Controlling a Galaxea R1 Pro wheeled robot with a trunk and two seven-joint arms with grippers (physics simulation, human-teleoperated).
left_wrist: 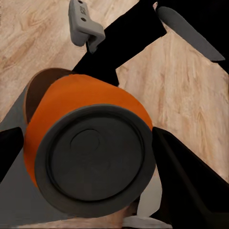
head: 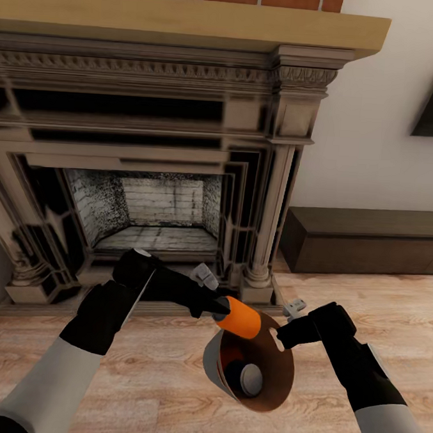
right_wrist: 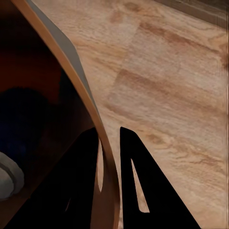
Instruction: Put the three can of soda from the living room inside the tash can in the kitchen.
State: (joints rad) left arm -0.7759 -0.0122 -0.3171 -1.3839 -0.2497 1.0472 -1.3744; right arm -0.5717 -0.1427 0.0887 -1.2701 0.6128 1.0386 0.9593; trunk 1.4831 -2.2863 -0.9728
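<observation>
Before the fireplace (head: 148,174), the left gripper (head: 218,308) is holding an orange can (head: 239,317) lengthwise over the tilted bin's (head: 214,364) mouth, the right gripper (right_wrist: 110,157) pinching its rim

Orange can (left_wrist: 86,129) btwn hand fingers (left_wrist: 186,186)

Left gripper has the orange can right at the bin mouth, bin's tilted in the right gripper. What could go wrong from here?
1. The orange can lies sideways over the rim of the bin; released now, it may catch the rim and fall to the wood floor.
2. The right gripper pinches just the rim wall, so a bump from the left gripper might twist the tilted bin.
3. More tilt could spill the dark can inside.
</observation>
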